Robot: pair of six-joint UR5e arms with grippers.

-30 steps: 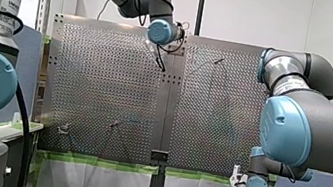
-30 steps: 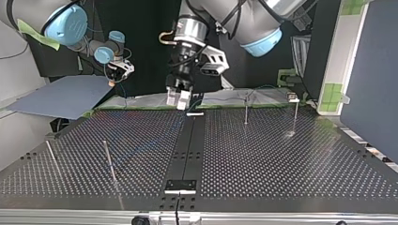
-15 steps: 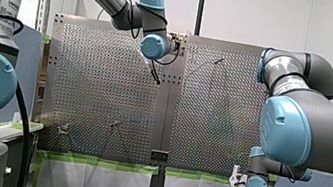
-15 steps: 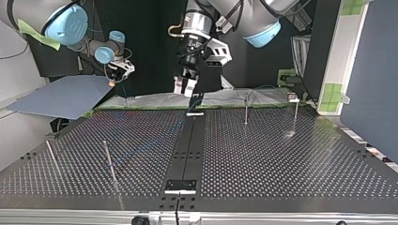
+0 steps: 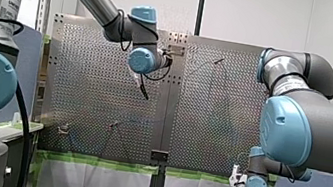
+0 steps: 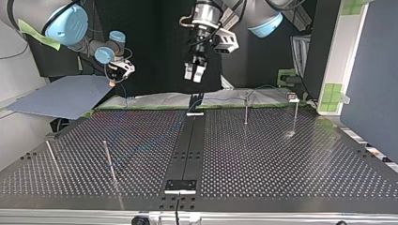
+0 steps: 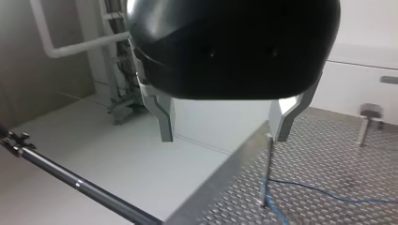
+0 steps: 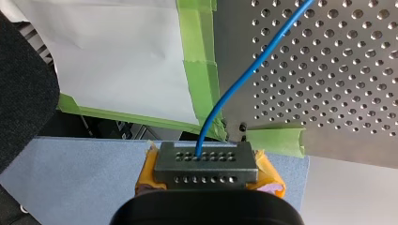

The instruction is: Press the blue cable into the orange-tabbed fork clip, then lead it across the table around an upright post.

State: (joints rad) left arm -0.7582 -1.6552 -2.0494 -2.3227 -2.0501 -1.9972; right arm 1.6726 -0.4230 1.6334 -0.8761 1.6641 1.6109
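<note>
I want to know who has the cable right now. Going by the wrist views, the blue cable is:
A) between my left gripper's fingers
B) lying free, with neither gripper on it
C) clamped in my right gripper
C: in the right wrist view the blue cable runs straight out of my shut right gripper, while in the left wrist view my left gripper hangs open with nothing in it.

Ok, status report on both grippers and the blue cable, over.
Left gripper open, empty, above the perforated metal table. Right gripper shut on the thin blue cable beside the table's edge. Nothing in the way.
</note>
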